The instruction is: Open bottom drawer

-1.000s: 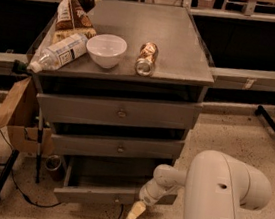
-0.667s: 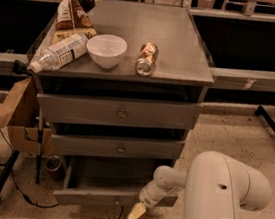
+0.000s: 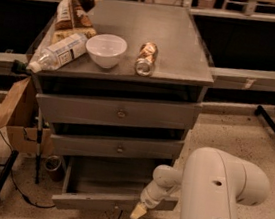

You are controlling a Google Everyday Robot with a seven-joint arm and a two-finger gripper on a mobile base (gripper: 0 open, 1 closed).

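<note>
Grey bottom drawer (image 3: pixel 90 202) stands out, unmoved; we judge it open. Gripper (image 3: pixel 138 211) stays at its front; we cannot tell its hold.

change: none visible | gripper (image 3: pixel 138 213) low at open bottom drawer (image 3: pixel 96 202) front

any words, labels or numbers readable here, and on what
Nothing can be read as text in this view.
Water bottle: it has a label, but the print is too blurred to read.
Snack bag: the printing is blurred and unreadable.
Can: lying on its side, its markings are too blurred to read.
Gripper: sits at the front panel of the pulled-out bottom drawer; no writing shows on either.
</note>
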